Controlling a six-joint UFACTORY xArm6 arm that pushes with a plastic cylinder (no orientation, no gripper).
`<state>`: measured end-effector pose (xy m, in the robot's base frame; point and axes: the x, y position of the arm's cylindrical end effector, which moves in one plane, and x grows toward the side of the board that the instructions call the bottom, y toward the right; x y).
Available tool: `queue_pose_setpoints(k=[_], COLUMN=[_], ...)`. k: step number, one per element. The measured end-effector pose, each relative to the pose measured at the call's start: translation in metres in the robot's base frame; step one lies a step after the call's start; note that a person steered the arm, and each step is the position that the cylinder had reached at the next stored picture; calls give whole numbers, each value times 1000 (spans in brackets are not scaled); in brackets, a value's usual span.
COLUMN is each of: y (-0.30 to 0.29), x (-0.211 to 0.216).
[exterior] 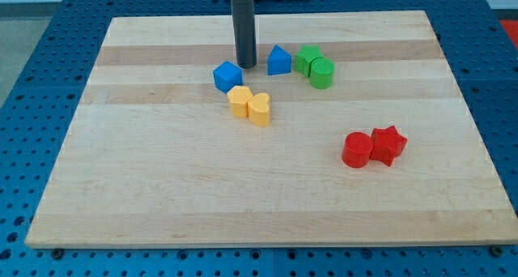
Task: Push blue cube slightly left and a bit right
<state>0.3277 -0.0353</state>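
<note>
Pincer: none fitted, state cannot tell
My tip (246, 65): touching blue plastic cube (227, 76) at its 1 o'clock
Neighbours: yellow blocks (249, 105) at 5 o'clock
Surface (162, 188): wooden

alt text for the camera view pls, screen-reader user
My tip rests on a wooden board just right of the blue cube, with another blue block further right. Two green blocks sit right of that, two yellow blocks below the cube, two red blocks at lower right.
</note>
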Motion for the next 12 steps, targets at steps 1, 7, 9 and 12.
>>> queue_pose_setpoints(k=[1,7,9,12], y=[14,-10,-50,-131], x=[3,30,-8,18])
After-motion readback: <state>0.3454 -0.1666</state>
